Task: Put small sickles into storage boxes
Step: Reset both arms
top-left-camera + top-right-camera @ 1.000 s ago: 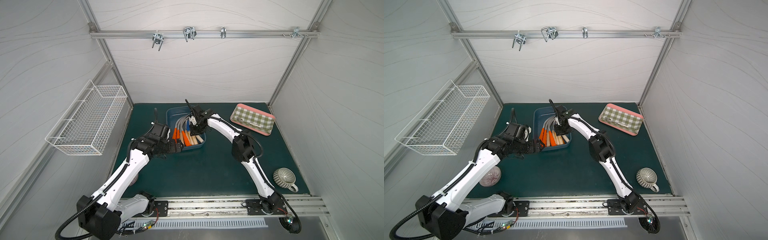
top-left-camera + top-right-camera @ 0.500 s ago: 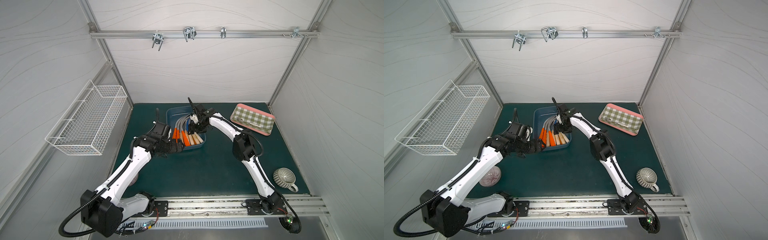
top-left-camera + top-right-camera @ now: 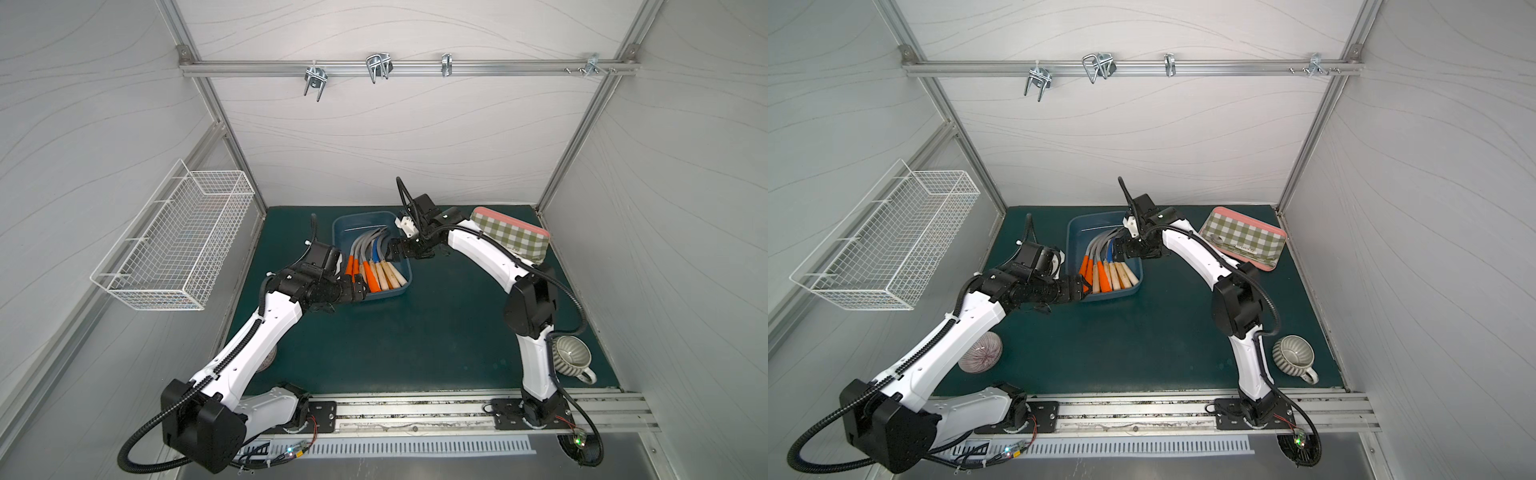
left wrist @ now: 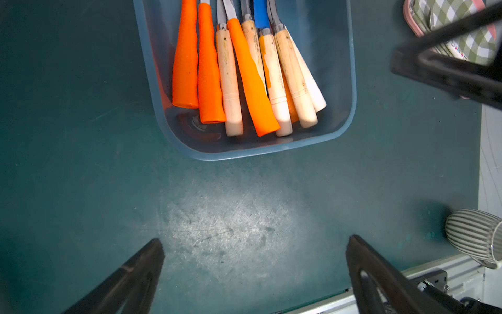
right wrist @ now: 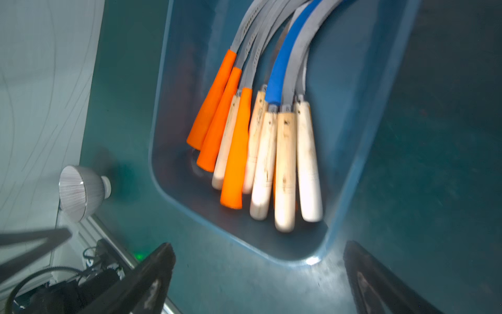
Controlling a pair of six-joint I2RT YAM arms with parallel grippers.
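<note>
Dark green matting (image 3: 415,332) covered the floor of a white-panelled booth. A white wire basket (image 3: 174,241) hung on the left wall and a rail of metal hooks (image 3: 374,68) ran across the back. A green-checked tray (image 3: 1241,239) lay at the back right, and a ribbed grey mug (image 3: 571,359) sat beside the right arm's base. A striped bowl (image 3: 980,351) lay by the left forearm, which in a top view covered nearly all of it. The right arm likewise crossed part of the tray in a top view.

Both top views gave the whole layout. Only the left wrist view showed the handle butts sharply, and only the right wrist view showed the blades close up, though blurred.

The left gripper (image 4: 255,244) hung over bare mat just short of the blue tub (image 4: 353,81)'s near end. Its jaws were spread wide with nothing between them. The right gripper (image 5: 258,252) was above the tub's right rim, jaws equally wide apart and empty.

The sickles (image 3: 376,266) lay bundled inside the tub at the back centre of the mat. Their handles fanned toward the near end, orange plastic on the left and pale wood on the right, with one orange handle lying among the wooden ones. The curved blades swept toward the far end, all grey but one blue.
</note>
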